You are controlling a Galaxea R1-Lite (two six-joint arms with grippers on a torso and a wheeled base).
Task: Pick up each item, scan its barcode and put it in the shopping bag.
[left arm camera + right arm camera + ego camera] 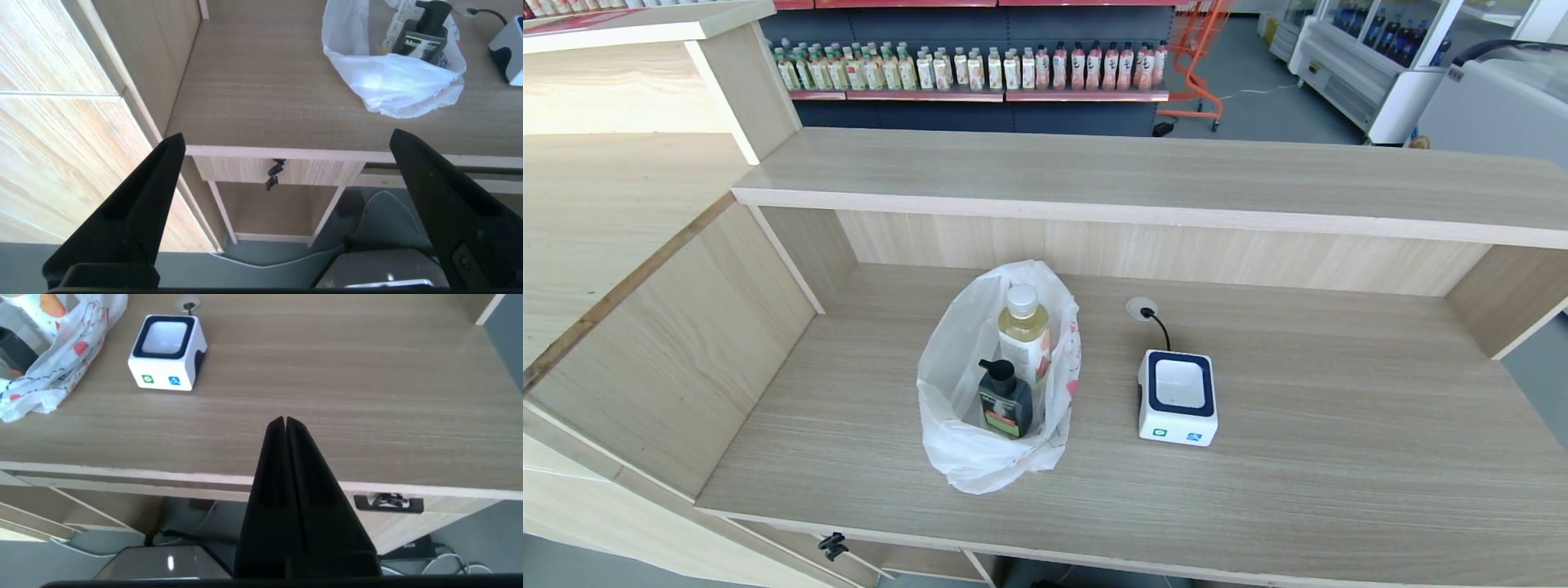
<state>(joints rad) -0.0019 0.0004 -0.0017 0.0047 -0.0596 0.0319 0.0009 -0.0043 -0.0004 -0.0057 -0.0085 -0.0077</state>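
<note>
A white plastic shopping bag (968, 384) stands open on the wooden counter, left of centre. Inside it stand a drink bottle with a white cap (1023, 331) and a dark pump bottle (1005, 400). The bag (392, 69) and the pump bottle (425, 37) also appear in the left wrist view. A white barcode scanner with a blue rim (1178, 396) sits to the bag's right, its cable running to a hole behind it. My left gripper (286, 204) hangs open below the counter's front edge. My right gripper (284, 429) is shut with nothing in it, low before the counter, right of the scanner (167, 351).
The counter (1258, 490) has a raised back ledge and wooden side walls. A drawer handle (275, 171) sits under the front edge on the left, another (391, 502) on the right. Store shelves with bottles (972, 69) stand behind.
</note>
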